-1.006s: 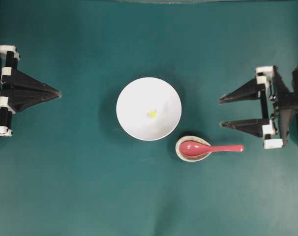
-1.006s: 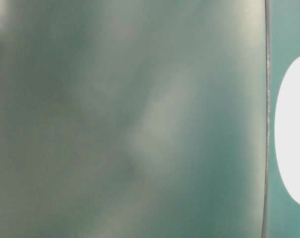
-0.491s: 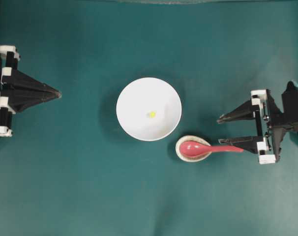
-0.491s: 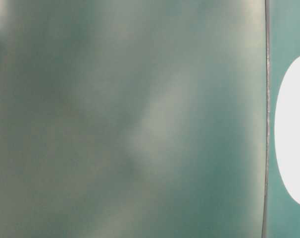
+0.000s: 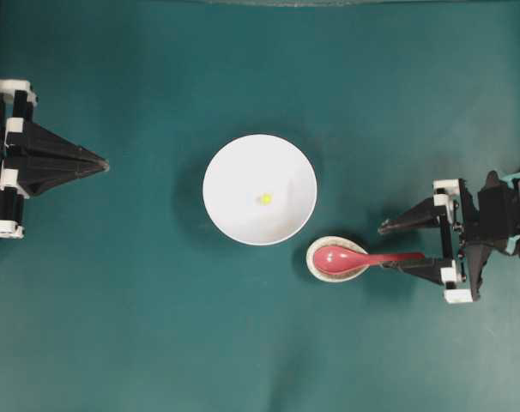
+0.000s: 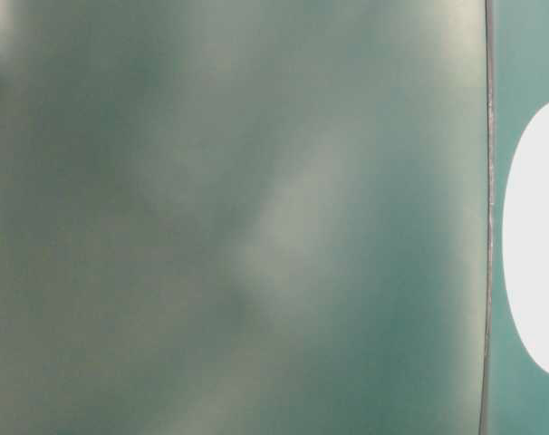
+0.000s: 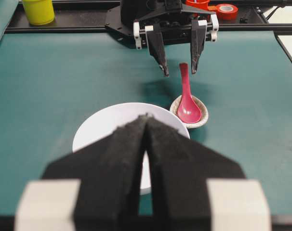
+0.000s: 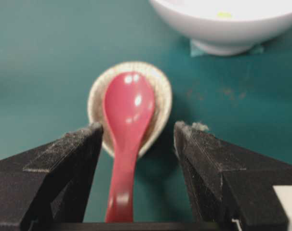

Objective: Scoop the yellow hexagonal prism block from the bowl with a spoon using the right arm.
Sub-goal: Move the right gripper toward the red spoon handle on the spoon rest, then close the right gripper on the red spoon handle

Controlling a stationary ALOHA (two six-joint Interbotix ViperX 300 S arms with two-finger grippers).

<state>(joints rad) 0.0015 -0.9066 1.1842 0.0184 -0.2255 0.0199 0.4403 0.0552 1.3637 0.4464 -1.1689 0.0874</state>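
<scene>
The white bowl (image 5: 243,167) stands mid-table with the tiny yellow hexagonal prism block (image 5: 266,198) inside it. The pink-red spoon (image 5: 335,257) lies with its scoop in the speckled spoon rest (image 5: 316,268), its handle pointing right. My right gripper (image 5: 383,246) is open, its two fingers astride the spoon's handle end. In the right wrist view the handle (image 8: 123,183) runs between the fingers, closer to the left finger (image 8: 73,154), with the gripper (image 8: 138,127) open; the bowl (image 8: 228,29) and the block (image 8: 224,15) lie beyond. My left gripper (image 5: 104,163) is shut and empty at the far left.
In the left wrist view a yellow cup (image 7: 37,10) and an orange tape roll (image 7: 226,9) sit on the far rail behind the right arm. The table-level view is blurred, with only a white rounded shape (image 6: 537,236) at its right edge.
My right gripper has moved toward the spoon and now has its open fingers on either side of the handle end. The left arm, bowl and block have not moved.
</scene>
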